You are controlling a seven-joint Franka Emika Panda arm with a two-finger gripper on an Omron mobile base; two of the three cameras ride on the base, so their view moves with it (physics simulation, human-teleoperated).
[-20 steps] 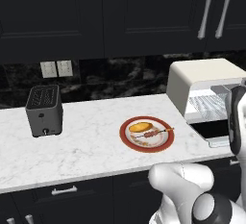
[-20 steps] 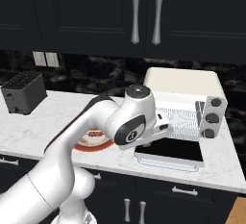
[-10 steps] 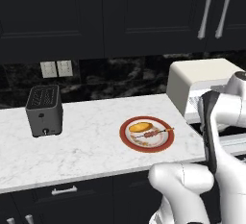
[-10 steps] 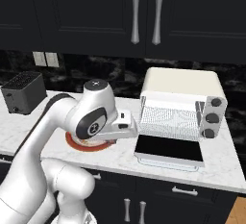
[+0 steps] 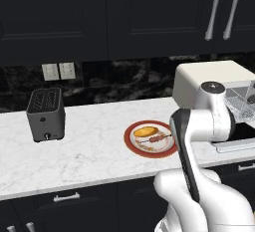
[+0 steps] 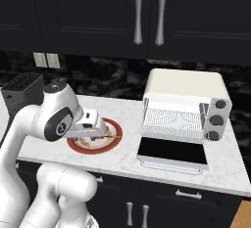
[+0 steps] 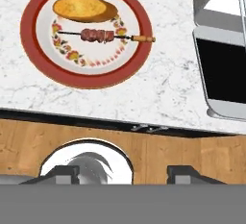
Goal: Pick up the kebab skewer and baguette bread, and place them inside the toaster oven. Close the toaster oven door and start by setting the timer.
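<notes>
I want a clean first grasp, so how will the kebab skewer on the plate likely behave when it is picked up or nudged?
The kebab skewer is a thin stick lying flat on the plate, so it probably rolls or slides if nudged. Its meat chunks sit mid-stick, so a grasp there likely balances, while an end grasp may tip. It looks light and stiff. It lies close beside the baguette bread, which could be bumped.
</notes>
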